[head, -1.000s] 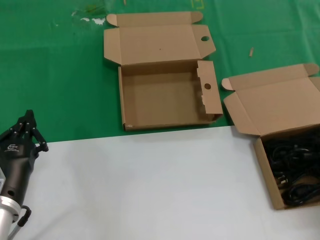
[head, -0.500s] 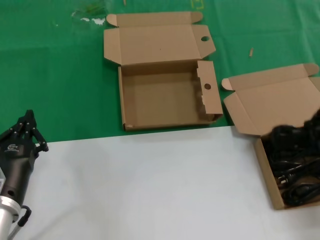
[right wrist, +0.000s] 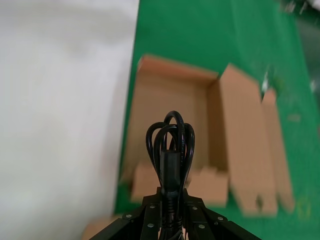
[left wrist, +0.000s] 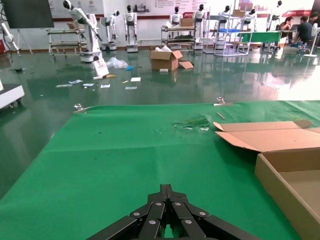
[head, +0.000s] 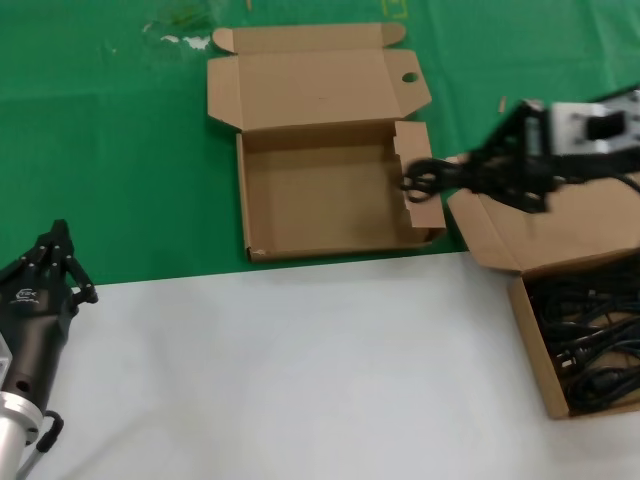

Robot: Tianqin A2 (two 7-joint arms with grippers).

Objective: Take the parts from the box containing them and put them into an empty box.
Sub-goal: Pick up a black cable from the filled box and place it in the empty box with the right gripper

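My right gripper (head: 478, 172) is shut on a coiled black power cable (head: 425, 180) and holds it in the air over the right side flap of the empty box (head: 300, 200), which has round holes in its flaps. In the right wrist view the cable (right wrist: 170, 145) loops out beyond the fingertips, with the empty box (right wrist: 165, 120) below. The box containing the parts (head: 535, 345) stands at the right with several more black cables (head: 590, 340) in it and its plain lid (head: 560, 215) open. My left gripper (head: 58, 250) is shut and empty at the left, parked by the white table edge.
A green mat (head: 110, 150) covers the far half of the table and a white surface (head: 290, 370) the near half. The empty box's lid (head: 310, 80) lies open toward the back. Small scraps (head: 185, 40) lie at the far left of the mat.
My right gripper has come into view from the right, lifted a cable out of the parts box and carried it left to the edge of the empty box. The left arm has not moved.
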